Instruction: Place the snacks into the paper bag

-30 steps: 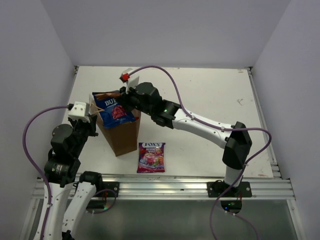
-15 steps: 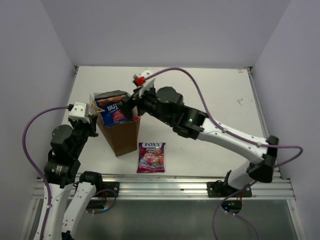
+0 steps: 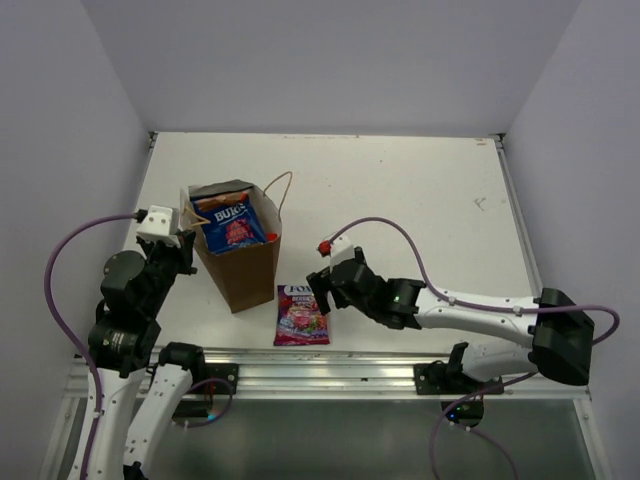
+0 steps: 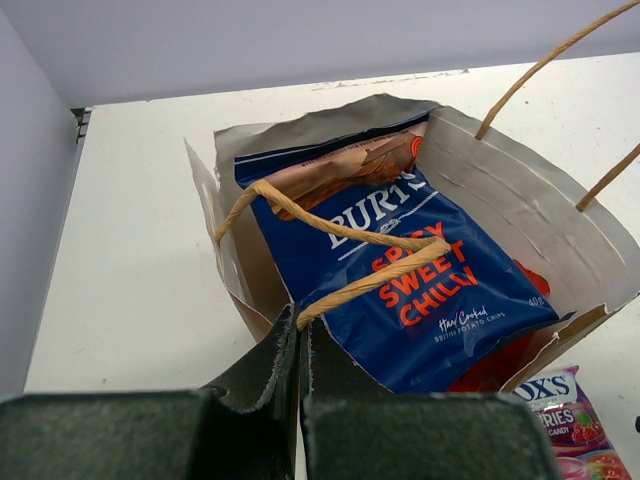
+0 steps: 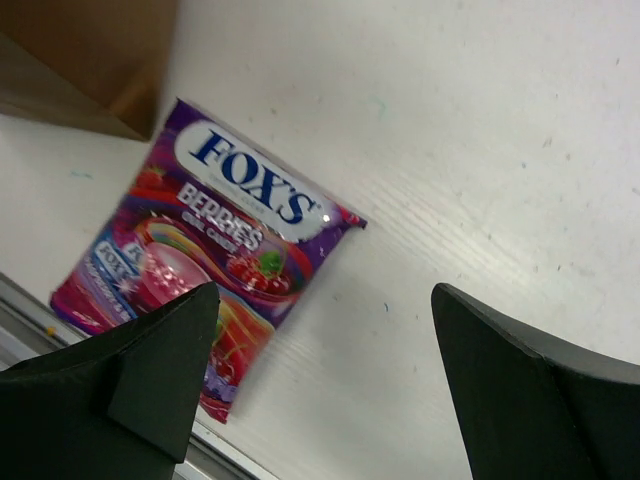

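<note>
The brown paper bag [image 3: 243,268] stands upright at the table's left. A blue Burts packet [image 3: 231,222] lies in its mouth, over a red-orange packet [image 4: 497,366]. My left gripper [image 4: 298,318] is shut on the bag's near string handle [image 4: 345,232], beside its left rim. The purple-pink Fox's packet [image 3: 302,313] lies flat in front of the bag. My right gripper [image 3: 322,290] hangs low over the table, just right of that packet. In the right wrist view this gripper [image 5: 325,290] is open and empty, with the Fox's packet [image 5: 205,245] under its left finger.
The white table [image 3: 420,190] is walled at the left, back and right. A metal rail [image 3: 340,362] runs along its near edge, close to the Fox's packet. The bag's far handle [image 3: 281,188] arches up over its right rim.
My right gripper has let go of the Burts packet, which now rests in the bag. The arm has drawn back and down to the Fox's packet. The left arm has not moved.
</note>
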Controlling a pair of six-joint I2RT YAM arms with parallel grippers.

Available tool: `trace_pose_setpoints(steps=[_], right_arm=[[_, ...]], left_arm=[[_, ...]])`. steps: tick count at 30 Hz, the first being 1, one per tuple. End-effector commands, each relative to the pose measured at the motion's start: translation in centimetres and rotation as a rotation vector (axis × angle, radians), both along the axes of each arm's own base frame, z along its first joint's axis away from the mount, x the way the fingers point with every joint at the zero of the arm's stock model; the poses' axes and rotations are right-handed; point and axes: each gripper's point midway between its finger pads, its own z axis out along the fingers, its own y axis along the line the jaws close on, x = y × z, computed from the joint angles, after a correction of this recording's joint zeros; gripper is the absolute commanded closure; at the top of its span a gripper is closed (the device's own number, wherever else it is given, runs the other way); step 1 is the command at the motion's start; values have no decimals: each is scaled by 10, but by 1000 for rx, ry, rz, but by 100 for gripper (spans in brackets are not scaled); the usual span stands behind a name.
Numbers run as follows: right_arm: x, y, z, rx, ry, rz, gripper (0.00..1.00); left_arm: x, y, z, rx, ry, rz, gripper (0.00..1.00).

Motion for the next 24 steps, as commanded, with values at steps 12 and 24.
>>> trace_pose_setpoints(steps=[12,24], right_arm=[[-26,5,-88,35,242,-73,11],[-38,31,-103,48,314,36,25]], left_arm=[[-1,-4,17,-10,-65,-24,100],[0,-4,16,-11,-64,-21,100]])
